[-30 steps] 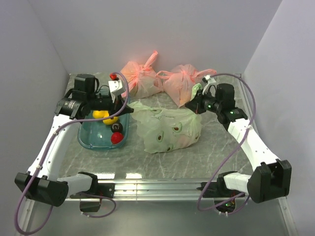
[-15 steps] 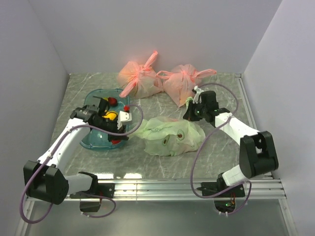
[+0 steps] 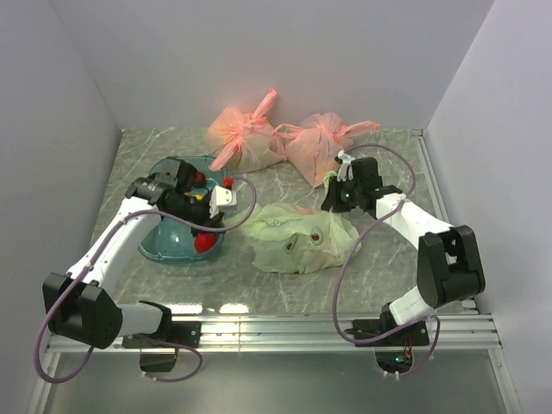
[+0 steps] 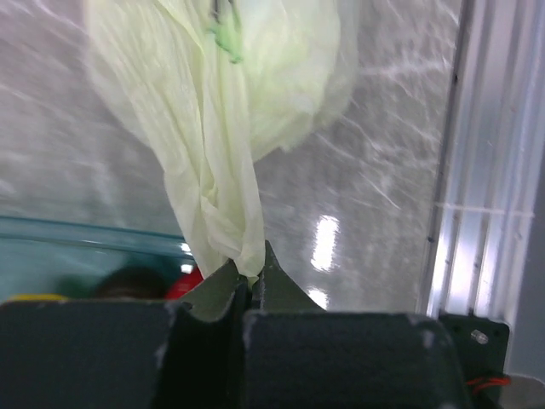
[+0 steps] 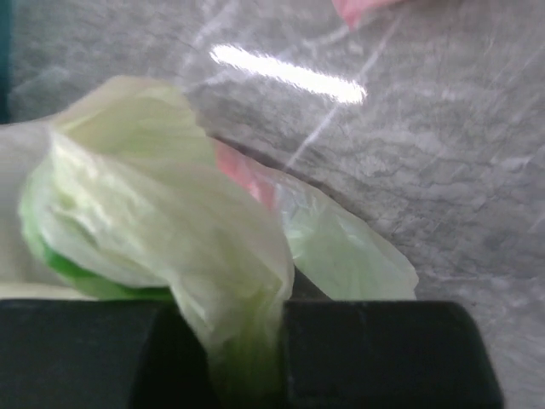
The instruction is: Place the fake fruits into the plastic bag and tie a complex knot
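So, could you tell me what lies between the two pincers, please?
The green bag, its ends held by the left pincer and right pincer; the top view shows it.

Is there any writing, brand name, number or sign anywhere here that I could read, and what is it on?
None can be read.
The plastic bag shows only dark round spots, no letters.
The pink bags, the teal tub and the robot arms show no legible label.
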